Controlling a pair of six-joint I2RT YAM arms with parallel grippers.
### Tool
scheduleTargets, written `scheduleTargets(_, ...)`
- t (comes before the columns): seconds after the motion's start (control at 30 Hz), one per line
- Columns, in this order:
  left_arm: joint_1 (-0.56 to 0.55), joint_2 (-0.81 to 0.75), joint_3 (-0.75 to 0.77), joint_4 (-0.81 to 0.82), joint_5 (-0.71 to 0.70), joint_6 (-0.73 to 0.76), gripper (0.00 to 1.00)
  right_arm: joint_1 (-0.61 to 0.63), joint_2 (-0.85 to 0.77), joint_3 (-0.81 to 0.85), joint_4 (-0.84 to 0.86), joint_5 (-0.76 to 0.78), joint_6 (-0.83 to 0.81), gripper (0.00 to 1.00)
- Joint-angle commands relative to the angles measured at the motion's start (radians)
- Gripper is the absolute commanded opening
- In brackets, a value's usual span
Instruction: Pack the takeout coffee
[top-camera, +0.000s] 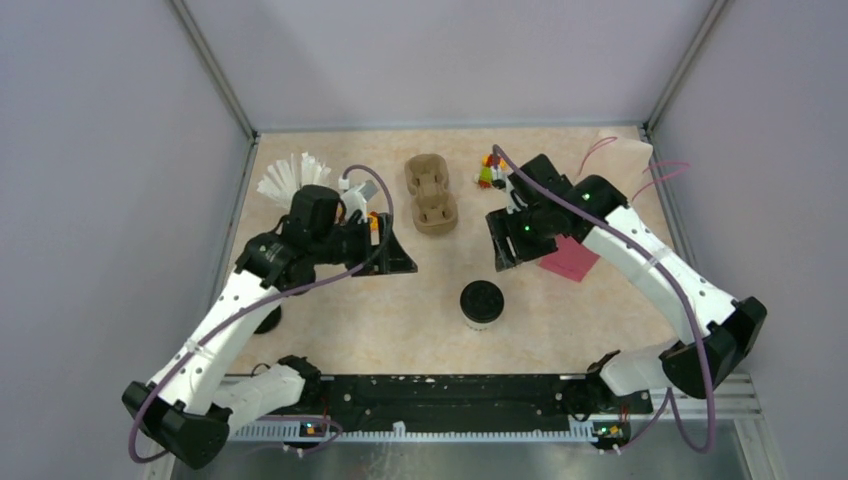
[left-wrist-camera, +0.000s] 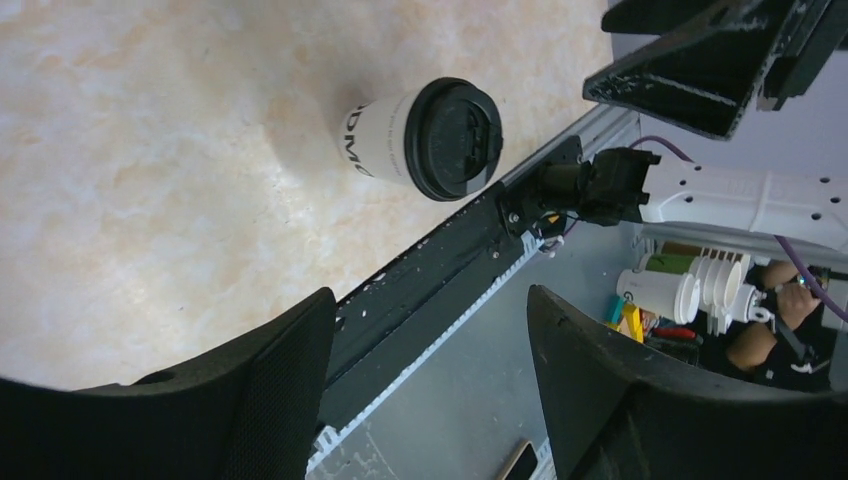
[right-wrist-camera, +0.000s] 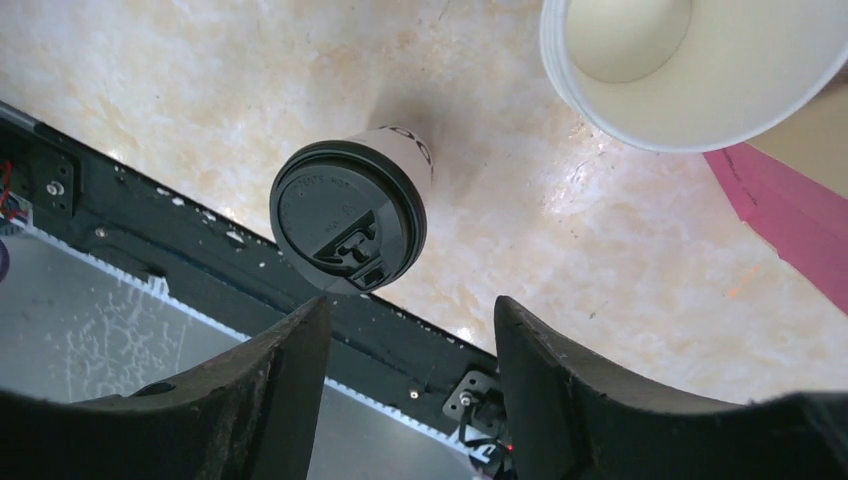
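cup: matt white paper | lid: black plastic, faint sheen | table: smooth marbled beige | tray: rough brown pulp

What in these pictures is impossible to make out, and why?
1. Lidded cup: its contents, every view; the black lid covers them.
2. Open white cup: cut off by the right wrist view's top edge; unseen from above, presumably under the right arm.
3. Colourful bits, top view: too small to identify.

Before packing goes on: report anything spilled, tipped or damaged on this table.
Nothing stands out. The lidded cup stands upright, its lid seated flat, with no spill on the table around it. The pulp tray lies flat, both holes empty.
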Motion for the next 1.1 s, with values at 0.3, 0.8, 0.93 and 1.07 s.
scheduleTargets(0.3,-0.181,0.245,-0.07,0.41,-0.052,-0.063,0.67,-0.024,-0.154,-0.261,0.348,-0.082,0.116,0.47)
scheduleTargets(0.8,-0.181,0.395,-0.206,0.692,0.109,-0.073,0.56,-0.024,-0.221,-0.448,0.468,-0.087,0.189,0.41)
scheduleTargets(0.93,-0.182,0.449,-0.201,0.725,0.143,-0.072,0.55,-0.024,-0.205,-0.461,0.465,-0.086,0.172,0.41)
scheduleTargets(1.07,-0.181,0.494,-0.214,0.769,0.176,-0.067,0.54,-0.024,-0.195,-0.465,0.478,-0.084,0.16,0.41)
